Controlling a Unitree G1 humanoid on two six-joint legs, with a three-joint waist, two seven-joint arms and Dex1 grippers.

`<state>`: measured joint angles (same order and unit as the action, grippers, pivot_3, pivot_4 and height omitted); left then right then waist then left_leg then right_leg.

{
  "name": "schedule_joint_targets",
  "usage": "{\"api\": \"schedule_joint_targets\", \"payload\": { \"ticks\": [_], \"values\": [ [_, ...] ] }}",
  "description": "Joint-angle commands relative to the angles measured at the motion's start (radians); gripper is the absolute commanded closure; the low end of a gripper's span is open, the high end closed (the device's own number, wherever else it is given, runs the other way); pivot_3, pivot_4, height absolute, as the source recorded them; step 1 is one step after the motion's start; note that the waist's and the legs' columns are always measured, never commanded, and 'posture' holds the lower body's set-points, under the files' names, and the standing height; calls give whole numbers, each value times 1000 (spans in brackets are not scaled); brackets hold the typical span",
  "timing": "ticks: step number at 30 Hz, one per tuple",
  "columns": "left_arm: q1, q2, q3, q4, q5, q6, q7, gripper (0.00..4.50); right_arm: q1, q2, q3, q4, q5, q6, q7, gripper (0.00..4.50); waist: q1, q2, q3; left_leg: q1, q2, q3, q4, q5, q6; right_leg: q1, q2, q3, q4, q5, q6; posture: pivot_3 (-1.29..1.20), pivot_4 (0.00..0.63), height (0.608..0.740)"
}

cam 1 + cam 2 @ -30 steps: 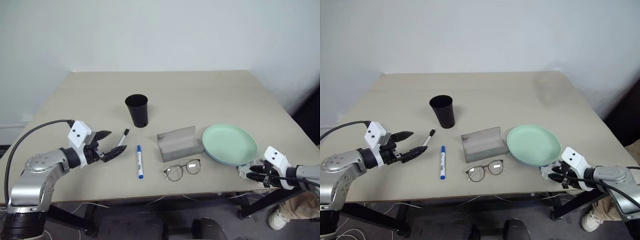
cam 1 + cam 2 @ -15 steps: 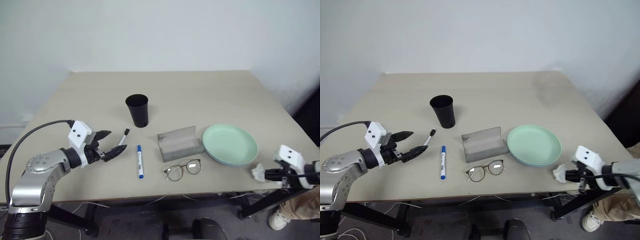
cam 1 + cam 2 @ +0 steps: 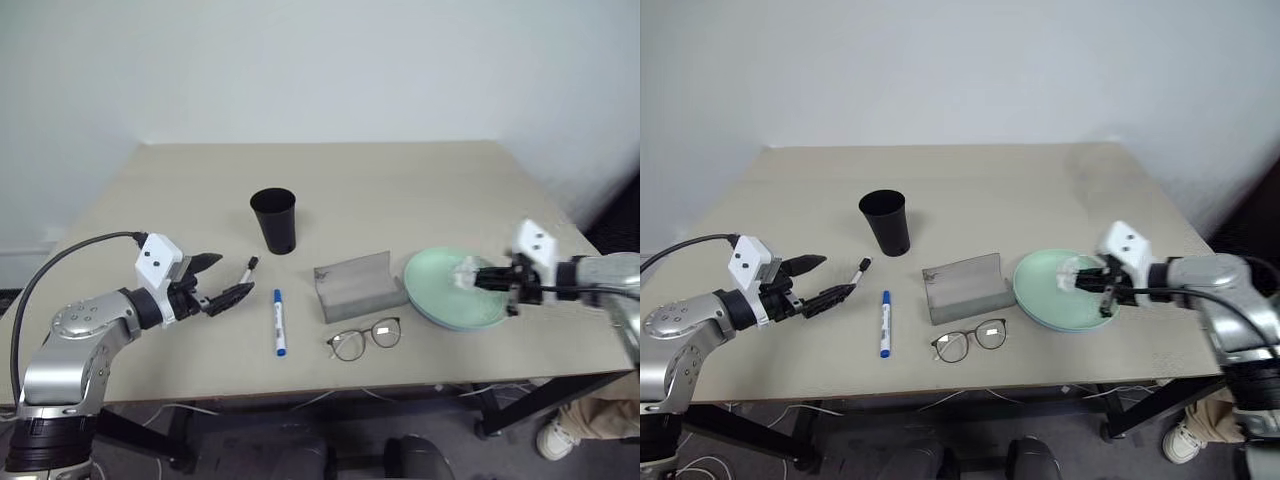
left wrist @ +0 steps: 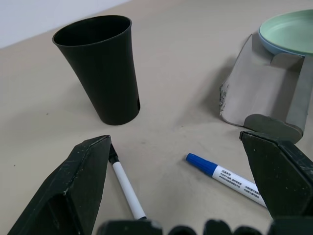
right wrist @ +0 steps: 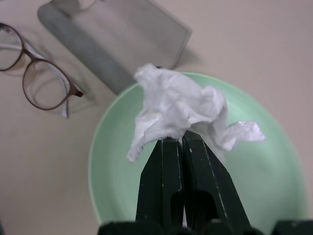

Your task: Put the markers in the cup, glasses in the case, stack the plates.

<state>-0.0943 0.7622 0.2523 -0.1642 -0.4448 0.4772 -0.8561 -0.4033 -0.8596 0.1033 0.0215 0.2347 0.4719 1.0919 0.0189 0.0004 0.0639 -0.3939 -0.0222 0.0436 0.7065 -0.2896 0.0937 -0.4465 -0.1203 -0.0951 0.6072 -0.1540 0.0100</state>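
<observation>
The right gripper (image 5: 182, 142) has its fingers (image 5: 161, 181) pressed fully together, and a crumpled white tissue (image 5: 178, 110) is pinched at their tips. The tissue is held above the mint green plate (image 5: 122, 196), which sits on top of the light blue plate (image 3: 432, 315); whether the tissue touches the green plate cannot be told. Just beyond the plates from these fingers the open grey case (image 3: 356, 286) is found, touching the rim of the stack, and the glasses (image 3: 364, 339) lie on the tabletop (image 3: 400, 190) beside the case, apart from it.

The left gripper (image 3: 222, 281) has its fingers (image 4: 80, 186) spread wide, with nothing held. Between them, close to one fingertip, the thin marker with the black cap (image 4: 124, 183) lies flat on the tabletop. The thicker marker with the blue cap (image 4: 225, 177) lies nearer the other finger, a little further out. Past both markers the black cup (image 4: 102, 66) stands upright and apart from them, and the case is seen off to the side of it.
</observation>
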Motion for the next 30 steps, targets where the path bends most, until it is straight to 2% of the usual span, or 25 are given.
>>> {"api": "schedule_joint_targets", "payload": {
  "ticks": [1, 2, 4, 9, 14, 17, 20, 30],
  "values": [
    [-25, 15, 8, -23, -2, -9, -1, 0, -47, 26, 18, 58, -53, -38, -37, 4457, 2, 0, 0, -1, -1, 0, 0, 2, -4, -1, 0, 0, 0, 0, 0, 0, 0, 723],
    [-23, 14, 8, -29, -2, -6, 1, 0, -59, 40, 31, 88, -75, -62, -52, 4084, 3, 0, 0, -1, -1, 1, 0, 2, -4, -1, 0, 1, 0, 0, 0, 0, 0, 723],
    [-19, 12, 3, -47, -5, 2, 4, 0, -84, 62, 49, 144, -111, -97, -75, 3615, 3, 0, 0, -1, -2, 1, 0, 2, -4, -1, 0, 1, -1, 0, 1, 0, 0, 723],
    [-19, 5, -6, -71, -9, 19, 12, 0, -128, 85, 53, 242, -154, -164, -95, 1821, 3, 0, 0, 0, -1, 1, 0, 2, -5, 0, 1, 1, 0, 0, 0, 0, 0, 723],
    [-38, 10, -36, -90, -9, 34, -2, 0, -100, 44, 19, 188, -87, -170, 24, 116, 4, 0, 0, 1, -1, 0, 0, 2, -4, 1, 2, 1, 1, 0, 0, 0, 0, 723],
    [-61, 26, -94, -105, 0, 65, -22, 0, -45, 4, -47, 46, 78, -105, 178, 116, 6, 0, 0, 0, -1, 0, 0, 1, -3, 1, 2, 1, 0, 0, 0, 0, 0, 723],
    [-100, 43, -183, -109, 14, 94, -66, 0, -30, -10, -95, -86, 223, 18, 239, 116, 4, 0, 0, 1, -1, 0, 0, -1, 0, 2, 2, 1, 0, 0, 1, 0, 0, 723],
    [-366, -11, -489, -22, 81, 149, -212, 0, -88, -13, -81, -109, 219, 35, 249, 116, 12, 0, 0, 1, -1, 1, 3, 0, 2, 2, 2, 1, 0, 1, 2, 0, 0, 723]
  ]
}}
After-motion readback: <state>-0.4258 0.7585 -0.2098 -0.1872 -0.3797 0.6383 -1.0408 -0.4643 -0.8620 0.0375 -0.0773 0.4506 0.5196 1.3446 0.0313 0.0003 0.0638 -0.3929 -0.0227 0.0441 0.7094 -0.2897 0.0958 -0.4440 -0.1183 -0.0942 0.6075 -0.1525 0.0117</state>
